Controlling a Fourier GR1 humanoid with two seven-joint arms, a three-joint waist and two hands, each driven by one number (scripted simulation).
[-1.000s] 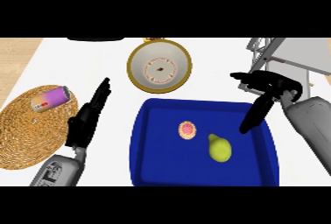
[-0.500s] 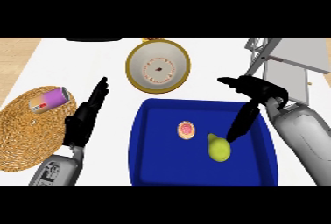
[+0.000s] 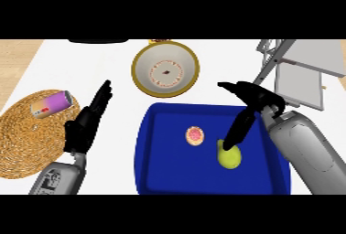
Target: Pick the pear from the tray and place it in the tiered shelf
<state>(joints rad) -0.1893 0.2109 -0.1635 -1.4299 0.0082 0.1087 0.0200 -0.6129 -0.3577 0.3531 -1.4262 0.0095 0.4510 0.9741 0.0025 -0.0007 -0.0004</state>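
The right hand (image 3: pixel 251 101) is pointing its straight fingers to the left, spread thumb downward; the left hand (image 3: pixel 82 128) is resting open, fingers up.

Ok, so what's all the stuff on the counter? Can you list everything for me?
Tray: one, blue, middle of the counter.
Pear: one, yellow-green, on the tray's right part.
Small round pastry: one, pink with a tan edge, on the tray, left of the pear.
Plate: one, white with a gold rim, behind the tray.
Woven mat: one, straw-coloured, far left.
Can: one, purple and pink, lying on the mat.
Tiered shelf: one, grey, upper right.
Counter: one, white.
Left hand: black, open, resting between mat and tray.
Right hand: black, open, straight fingers pointing left, thumb reaching down to the pear's top.
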